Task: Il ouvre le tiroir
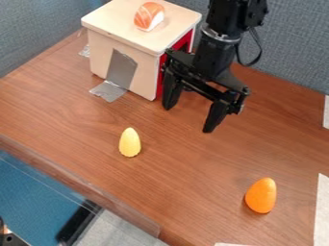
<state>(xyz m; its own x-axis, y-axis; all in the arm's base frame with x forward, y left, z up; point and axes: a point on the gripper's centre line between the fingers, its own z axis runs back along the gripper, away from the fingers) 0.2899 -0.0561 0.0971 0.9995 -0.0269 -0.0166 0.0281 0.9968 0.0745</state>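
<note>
From where I stood, in the camera view, the black two-finger gripper [191,106] hung over the brown wood-grain table [77,127], upper middle, with its jaws spread wide apart and nothing between them. One finger was close by the red front [159,81] of the small pale wooden drawer box [122,31]; the other was well out to the right. The box stood toward the upper left, its drawer side facing the gripper and partly hidden behind it, so I couldn't tell whether the drawer was shut. Silver tape [120,69] ran down the box's near side onto the table. An orange-and-white toy sushi piece [149,16] lay on top of the box. Nearer me were a yellow, tapered toy [130,142] and, lower right, an orange egg-shaped toy [261,195], well apart.
</note>
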